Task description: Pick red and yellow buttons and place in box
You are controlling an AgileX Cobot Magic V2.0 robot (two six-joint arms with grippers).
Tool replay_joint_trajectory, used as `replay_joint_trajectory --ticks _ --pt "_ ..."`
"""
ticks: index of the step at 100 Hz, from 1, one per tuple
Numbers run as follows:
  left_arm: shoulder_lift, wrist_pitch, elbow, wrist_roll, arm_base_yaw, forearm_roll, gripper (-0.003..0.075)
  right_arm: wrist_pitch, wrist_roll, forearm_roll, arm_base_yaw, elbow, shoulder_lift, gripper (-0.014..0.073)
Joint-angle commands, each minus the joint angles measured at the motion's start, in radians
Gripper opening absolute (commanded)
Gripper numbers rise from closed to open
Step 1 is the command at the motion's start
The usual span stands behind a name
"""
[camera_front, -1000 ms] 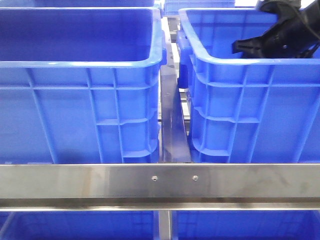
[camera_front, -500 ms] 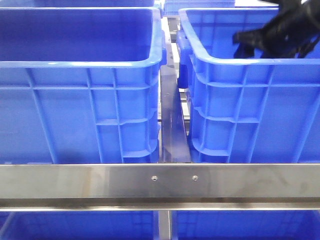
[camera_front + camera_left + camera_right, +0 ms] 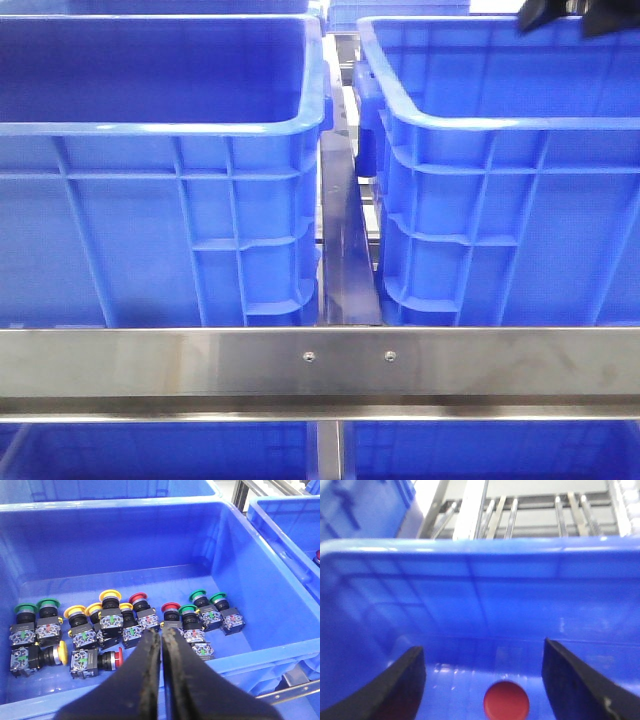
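In the left wrist view a blue bin [image 3: 125,507] holds several push buttons: red ones [image 3: 138,599] [image 3: 170,609], one red lying on its side [image 3: 118,659], yellow ones [image 3: 75,612] [image 3: 110,595] [image 3: 62,651]. My left gripper [image 3: 162,632] is shut and empty, hovering above the row near the red buttons. My right gripper [image 3: 482,680] is open and empty over the right blue box [image 3: 480,580]. A red button cap [image 3: 506,700] lies on the box floor below, between the fingers. In the front view only a tip of the right gripper [image 3: 570,15] shows at the top edge.
Green buttons [image 3: 25,609] [image 3: 198,594] sit among the others. In the front view the left bin [image 3: 150,200] and right box [image 3: 500,200] stand side by side behind a steel rail [image 3: 320,365], a metal divider [image 3: 345,250] between them. More blue bins lie behind and below.
My right gripper has risen out of the right box and almost left the top of the front view. The bins have not moved.
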Motion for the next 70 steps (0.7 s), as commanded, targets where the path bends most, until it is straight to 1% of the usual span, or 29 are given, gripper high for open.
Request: replay_joint_trajectory --ticks 1,33,58,65,70 --pt "0.002 -0.080 -0.027 -0.007 0.000 -0.014 -0.0019 -0.012 -0.003 0.003 -0.007 0.043 -0.144 0.0514" --pt "0.002 -0.080 -0.027 -0.007 0.000 -0.014 -0.0019 -0.020 -0.003 0.003 -0.007 0.289 -0.539 0.0514" --pt "0.002 -0.080 -0.027 -0.007 0.000 -0.014 -0.0019 -0.020 -0.002 0.004 -0.007 0.435 -0.777 0.0513" --pt "0.002 -0.080 -0.027 -0.007 0.000 -0.014 -0.0019 -0.028 -0.002 0.009 -0.007 0.466 -0.834 0.0494" --pt "0.002 -0.080 -0.027 -0.007 0.000 -0.014 -0.0019 -0.035 -0.002 0.023 -0.007 0.484 -0.869 0.0452"
